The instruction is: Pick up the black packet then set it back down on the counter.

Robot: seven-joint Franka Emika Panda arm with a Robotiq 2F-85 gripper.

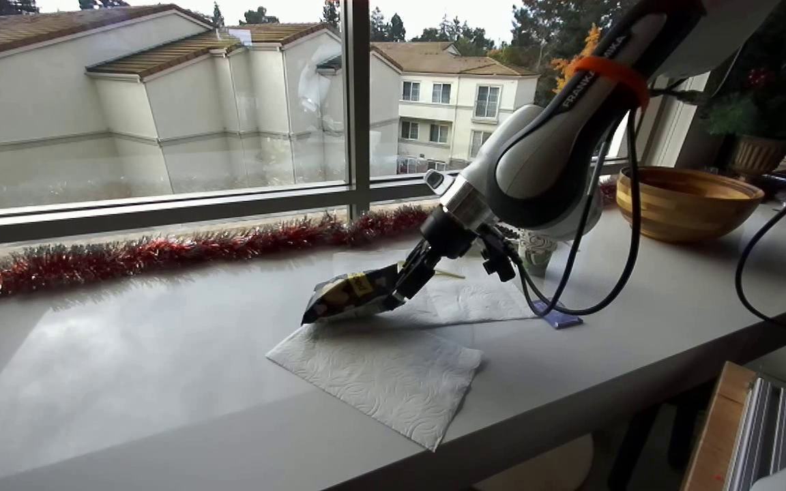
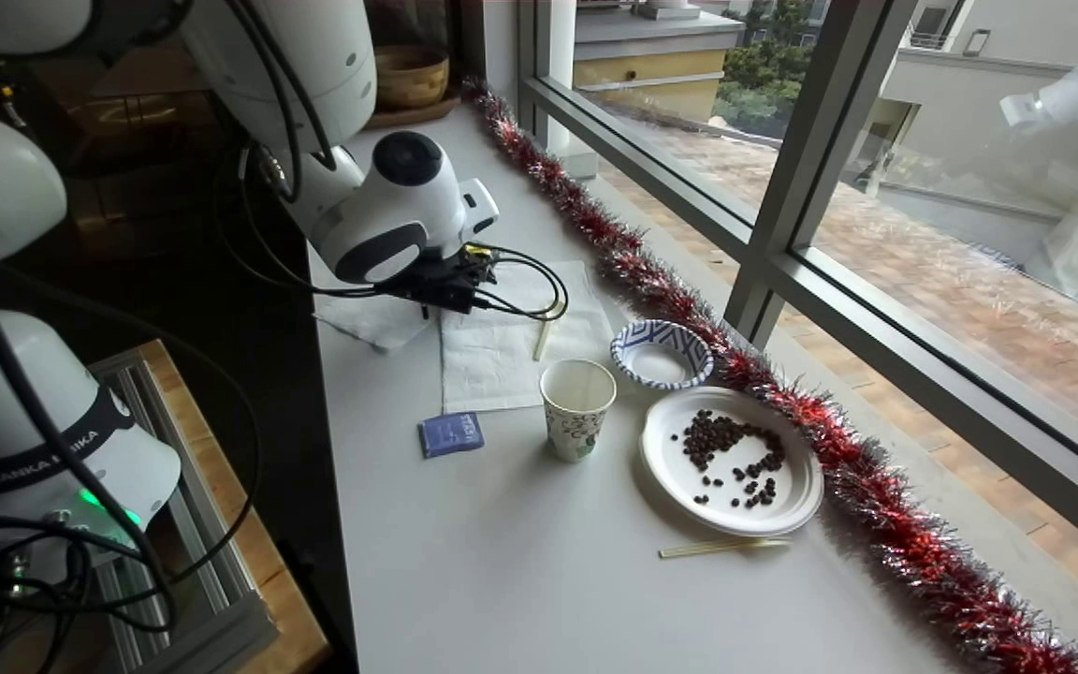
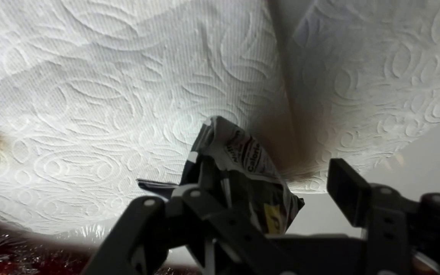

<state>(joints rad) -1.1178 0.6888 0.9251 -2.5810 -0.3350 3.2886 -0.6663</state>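
Observation:
The black packet [image 1: 348, 294] has a yellow marking and sits at the back edge of a white napkin on the pale grey-white counter [image 1: 127, 368]. It looks a little tilted, its near end against my fingertips. My gripper [image 1: 403, 281] points down at it from the right. In the wrist view the gripper [image 3: 277, 187] is open. The black packet [image 3: 258, 187] shows under and beside the left finger, with a gap to the right finger. In an exterior view the arm [image 2: 399, 225] hides most or all of the packet.
White napkins [image 1: 379, 382] lie under and around the packet. A blue-purple packet [image 2: 451, 433], paper cup [image 2: 578, 412], patterned bowl [image 2: 661, 374] and white plate [image 2: 656, 468] with dark beans stand nearby. Red tinsel [image 1: 161, 256] runs along the window. A wooden bowl [image 1: 690, 204] stands farther right.

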